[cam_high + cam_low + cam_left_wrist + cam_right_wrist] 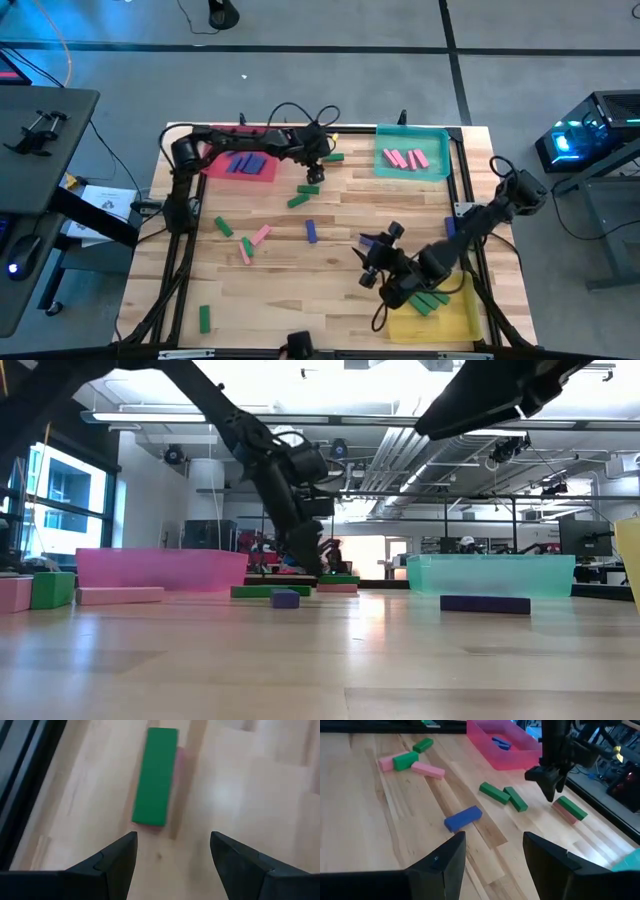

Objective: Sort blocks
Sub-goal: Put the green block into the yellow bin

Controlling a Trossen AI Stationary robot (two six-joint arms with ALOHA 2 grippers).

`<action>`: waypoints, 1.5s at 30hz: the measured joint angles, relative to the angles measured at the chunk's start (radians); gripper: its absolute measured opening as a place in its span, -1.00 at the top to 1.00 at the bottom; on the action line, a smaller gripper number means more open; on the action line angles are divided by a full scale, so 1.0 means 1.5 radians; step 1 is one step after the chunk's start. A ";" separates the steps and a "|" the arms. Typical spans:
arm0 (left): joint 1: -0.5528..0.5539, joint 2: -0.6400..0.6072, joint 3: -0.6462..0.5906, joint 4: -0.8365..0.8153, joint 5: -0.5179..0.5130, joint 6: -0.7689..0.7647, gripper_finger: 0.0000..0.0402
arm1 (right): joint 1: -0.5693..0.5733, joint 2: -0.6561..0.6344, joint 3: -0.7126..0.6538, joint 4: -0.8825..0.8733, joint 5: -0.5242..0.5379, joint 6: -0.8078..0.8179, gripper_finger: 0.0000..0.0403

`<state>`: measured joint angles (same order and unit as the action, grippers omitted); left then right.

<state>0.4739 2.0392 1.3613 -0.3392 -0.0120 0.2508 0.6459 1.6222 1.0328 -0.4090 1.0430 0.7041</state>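
Near the pink tray [262,176], which holds about three blue-purple blocks [247,163], the left gripper [314,177] hangs open and empty by a green block [155,776] stacked on a mostly hidden pink one. The teal tray [440,168] holds about four pink blocks [405,158]. The right gripper [368,263] is open and empty; the arm partly hides the yellow tray [460,320].

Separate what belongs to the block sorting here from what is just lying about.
Job:
- loose blocks
- pink tray, blue blocks inside
- teal tray, pink blocks inside
- yellow tray, green blocks inside
- left gripper, open over a green block
- right gripper, open, empty

Lying about:
- papers left of the table
- computer to the right
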 joint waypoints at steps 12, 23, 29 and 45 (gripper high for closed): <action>0.026 0.036 0.001 0.067 0.044 0.033 -0.18 | 0.012 0.000 0.000 -0.003 0.015 0.002 0.09; 0.024 0.051 0.001 0.095 0.037 0.044 0.07 | 0.012 -0.001 0.000 -0.015 0.015 0.014 0.09; 0.021 0.050 0.001 0.094 0.024 0.027 0.41 | 0.012 -0.001 0.000 -0.016 0.015 0.014 0.09; 0.002 0.007 0.001 0.052 -0.027 0.021 0.53 | 0.012 0.000 0.000 -0.026 0.014 0.027 0.09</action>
<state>0.4774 2.0498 1.3632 -0.2611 -0.0526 0.2819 0.6640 1.6218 1.0328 -0.4482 1.0637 0.7445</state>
